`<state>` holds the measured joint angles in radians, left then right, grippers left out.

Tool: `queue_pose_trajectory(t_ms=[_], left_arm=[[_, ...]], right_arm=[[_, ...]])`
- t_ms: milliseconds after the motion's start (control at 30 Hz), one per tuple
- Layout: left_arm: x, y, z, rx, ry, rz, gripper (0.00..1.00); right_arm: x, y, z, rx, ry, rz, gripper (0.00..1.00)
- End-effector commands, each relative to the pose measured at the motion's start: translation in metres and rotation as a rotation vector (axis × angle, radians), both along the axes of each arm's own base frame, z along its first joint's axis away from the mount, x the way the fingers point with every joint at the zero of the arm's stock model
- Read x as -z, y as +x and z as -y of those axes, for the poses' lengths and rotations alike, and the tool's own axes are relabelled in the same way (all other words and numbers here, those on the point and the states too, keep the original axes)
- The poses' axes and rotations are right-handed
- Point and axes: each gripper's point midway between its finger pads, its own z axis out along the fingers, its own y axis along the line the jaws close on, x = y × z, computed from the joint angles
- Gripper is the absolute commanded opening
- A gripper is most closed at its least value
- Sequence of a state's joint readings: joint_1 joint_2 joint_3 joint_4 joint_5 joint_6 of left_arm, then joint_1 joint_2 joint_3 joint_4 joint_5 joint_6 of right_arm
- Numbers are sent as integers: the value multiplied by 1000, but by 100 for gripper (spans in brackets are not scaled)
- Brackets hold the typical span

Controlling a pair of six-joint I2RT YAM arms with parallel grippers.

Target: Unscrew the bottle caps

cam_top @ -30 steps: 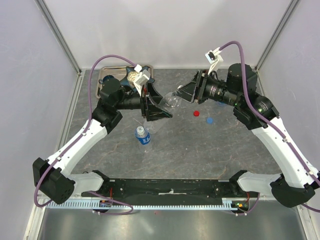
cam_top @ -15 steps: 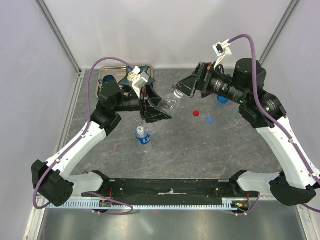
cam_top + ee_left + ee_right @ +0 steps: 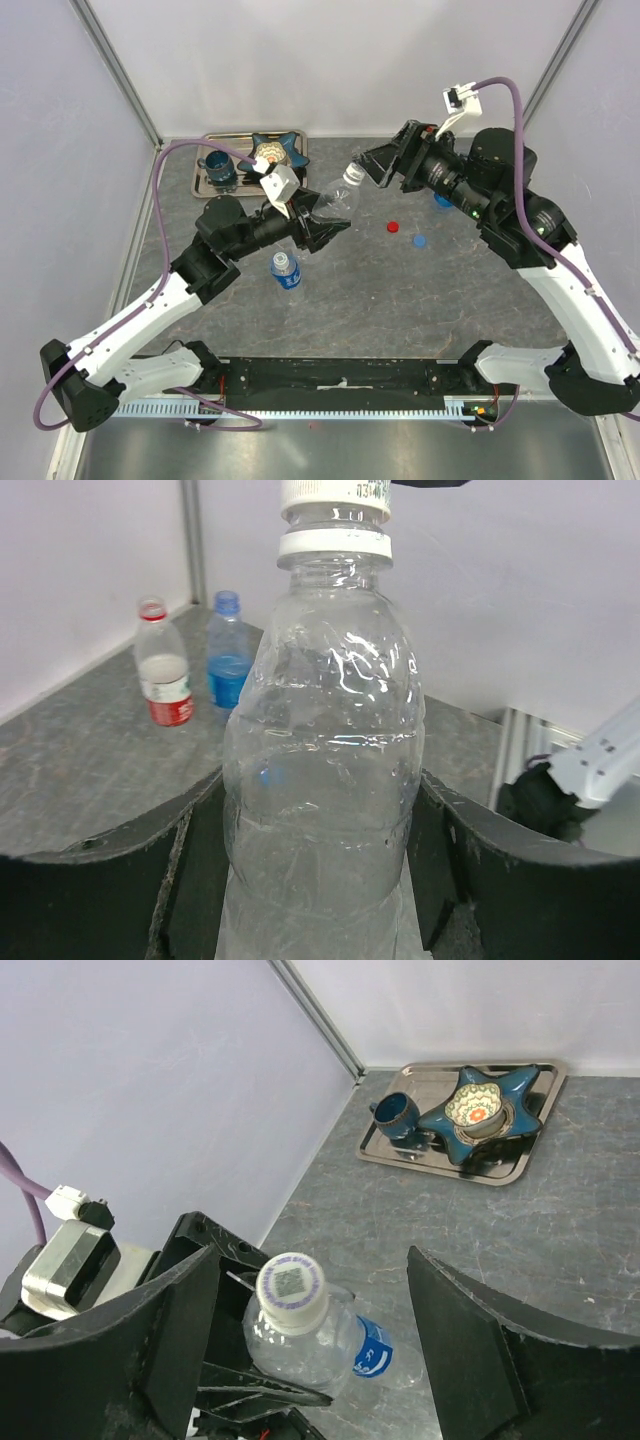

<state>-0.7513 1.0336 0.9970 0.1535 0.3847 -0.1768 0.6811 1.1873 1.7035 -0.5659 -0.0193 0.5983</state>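
My left gripper (image 3: 325,215) (image 3: 320,790) is shut on the body of a clear plastic bottle (image 3: 338,200) (image 3: 325,770), tilted toward the right arm. Its white cap (image 3: 352,175) (image 3: 335,500) (image 3: 290,1285) is on the neck. My right gripper (image 3: 370,168) (image 3: 312,1258) stands open just off the cap, one finger on each side, touching nothing. A red cap (image 3: 393,226) and a blue cap (image 3: 419,240) lie loose on the table. A red-labelled bottle (image 3: 163,670) and a blue bottle (image 3: 228,652) (image 3: 443,200) stand uncapped behind.
A blue-labelled bottle (image 3: 285,270) (image 3: 372,1348) stands on the table below the held one. At the back left a metal tray (image 3: 205,185) (image 3: 520,1160) carries a dark blue mug (image 3: 218,170) (image 3: 395,1115) and a blue star-shaped dish (image 3: 272,152) (image 3: 480,1110). Walls close three sides.
My right gripper let go of the white cap, opened and drew back up. The left arm shifted, swinging the held bottle's neck farther up and less to the right.
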Motion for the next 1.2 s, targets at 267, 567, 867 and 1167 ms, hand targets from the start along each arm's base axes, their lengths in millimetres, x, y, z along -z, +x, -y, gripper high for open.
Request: queue_pose_trajectory(t_ms=[267,567,867,1167], left_arm=[[2,24,-14,-192,55,96,53],[1,23,-15,-191,51,99,53],[2,22,-16,-190,48,102,52],[1,21,-17,-192,46,108,52]], right_arm=[[5,6,-37,-27,-2,5,74],[19,9,-45,-26,-35,-13,60],[26,13,-49,-16,-54,-17,51],[34,17,-46,4,-78,-19,27]])
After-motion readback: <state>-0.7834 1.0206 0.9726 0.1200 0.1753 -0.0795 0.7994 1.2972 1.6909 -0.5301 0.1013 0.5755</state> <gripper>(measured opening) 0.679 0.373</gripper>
